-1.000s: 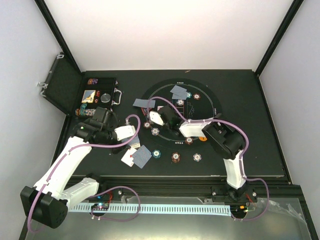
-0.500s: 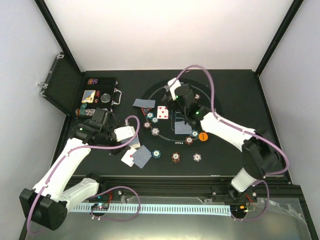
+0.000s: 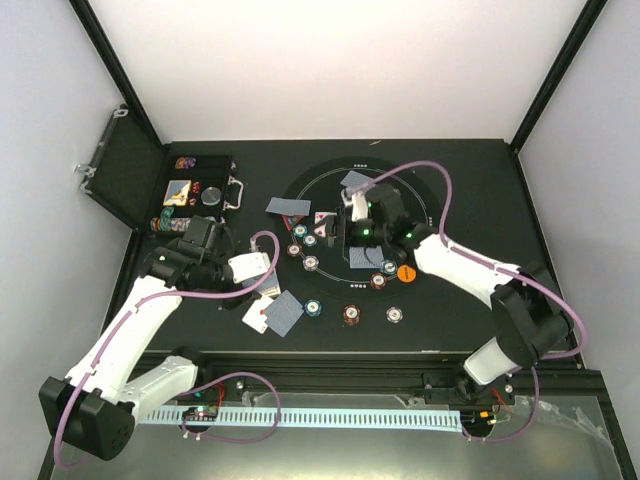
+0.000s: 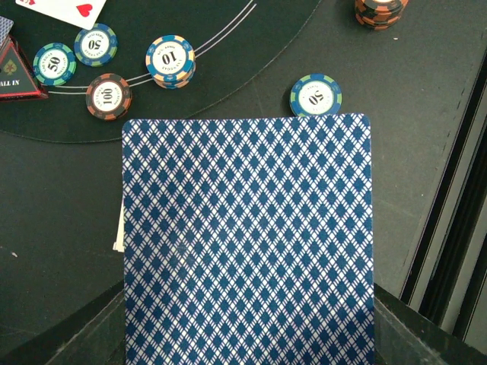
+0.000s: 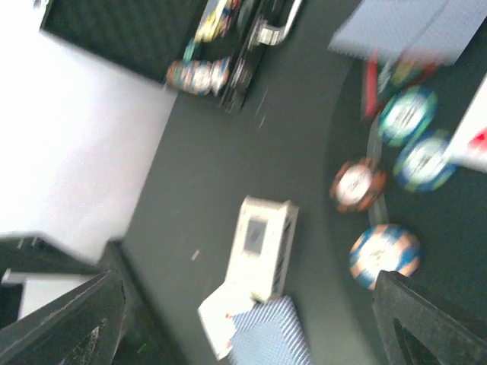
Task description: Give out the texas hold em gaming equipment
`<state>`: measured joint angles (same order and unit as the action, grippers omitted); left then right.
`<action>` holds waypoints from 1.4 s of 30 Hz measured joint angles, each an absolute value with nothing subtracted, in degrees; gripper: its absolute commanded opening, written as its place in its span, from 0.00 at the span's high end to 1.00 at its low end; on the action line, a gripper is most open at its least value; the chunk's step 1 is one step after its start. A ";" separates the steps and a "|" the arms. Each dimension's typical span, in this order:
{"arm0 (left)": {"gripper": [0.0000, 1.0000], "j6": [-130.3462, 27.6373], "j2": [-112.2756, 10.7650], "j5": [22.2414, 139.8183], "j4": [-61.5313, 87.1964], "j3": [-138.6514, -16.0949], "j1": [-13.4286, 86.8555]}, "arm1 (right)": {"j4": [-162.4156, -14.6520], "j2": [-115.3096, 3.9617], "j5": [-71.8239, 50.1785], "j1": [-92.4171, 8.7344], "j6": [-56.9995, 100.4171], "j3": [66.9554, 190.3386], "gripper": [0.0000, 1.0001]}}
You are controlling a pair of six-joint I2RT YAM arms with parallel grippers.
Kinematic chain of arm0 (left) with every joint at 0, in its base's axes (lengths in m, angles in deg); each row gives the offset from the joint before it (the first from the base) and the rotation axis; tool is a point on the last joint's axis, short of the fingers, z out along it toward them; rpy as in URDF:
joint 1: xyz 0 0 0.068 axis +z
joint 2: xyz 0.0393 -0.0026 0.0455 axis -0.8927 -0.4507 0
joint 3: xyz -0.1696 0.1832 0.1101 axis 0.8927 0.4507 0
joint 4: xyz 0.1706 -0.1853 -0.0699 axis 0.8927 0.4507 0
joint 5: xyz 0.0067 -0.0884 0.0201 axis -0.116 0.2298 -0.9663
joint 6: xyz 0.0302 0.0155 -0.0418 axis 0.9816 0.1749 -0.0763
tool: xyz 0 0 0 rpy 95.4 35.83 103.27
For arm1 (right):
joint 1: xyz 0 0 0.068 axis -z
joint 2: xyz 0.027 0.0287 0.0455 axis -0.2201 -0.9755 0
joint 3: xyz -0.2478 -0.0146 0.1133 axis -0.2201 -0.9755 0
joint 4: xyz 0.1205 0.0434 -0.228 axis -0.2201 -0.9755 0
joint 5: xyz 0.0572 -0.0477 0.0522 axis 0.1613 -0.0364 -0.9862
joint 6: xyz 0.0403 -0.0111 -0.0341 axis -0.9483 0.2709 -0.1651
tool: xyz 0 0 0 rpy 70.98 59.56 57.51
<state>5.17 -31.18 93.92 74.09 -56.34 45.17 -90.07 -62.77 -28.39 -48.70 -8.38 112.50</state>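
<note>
- Right gripper (image 5: 245, 304) has drawn back from the far rim of the mat (image 3: 415, 195) toward its middle over the last half second. It now hides most of a face-up red card. The left arm has not shifted.
- Its fingers stand wide apart with nothing between them; that wrist view is blurred.
- Left gripper (image 4: 247, 338) is clamped on a blue-backed card (image 4: 247, 228), held flat over the table (image 3: 500, 170) just left of the mat's near-left rim.
- In the left wrist view the card's far edge overlaps a teal chip (image 4: 316, 95) lying just off the mat.
- Beyond it, mat chips (image 4: 170, 59) sit along the printed line beside an "ALL IN" marker (image 4: 15, 68).
- Loose cards (image 3: 285, 313) lie beside the left gripper, toward the table's near edge.
- Orange button (image 3: 406, 272) rests on the mat's near-right part, just beside chips.
- Right elbow hangs over the table's near-right corner.
- Mat's right rim is well apart from the table's right edge.
- Case (image 3: 125, 185) stands open at the far-left corner, lid by the left wall.
- White walls with black posts close in the left, far and right sides.
</note>
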 measured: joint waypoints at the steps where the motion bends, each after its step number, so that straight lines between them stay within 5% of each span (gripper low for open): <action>1: 0.99 5.17 -31.20 93.92 74.07 -56.34 45.17 | -89.20 -63.04 -30.67 -49.38 -10.83 111.12 0.09; 15: 0.98 5.17 -31.31 93.94 74.03 -56.05 45.15 | -76.82 -64.98 -44.48 -59.70 -28.95 106.05 0.17; 42: 0.98 5.20 -31.34 94.02 73.98 -56.05 45.17 | -70.14 -82.86 -50.51 -65.14 -35.81 116.32 0.34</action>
<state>5.20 -31.34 94.02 73.98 -56.05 45.17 -70.14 -82.86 -50.51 -65.14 -35.81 116.32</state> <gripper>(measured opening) 0.660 0.678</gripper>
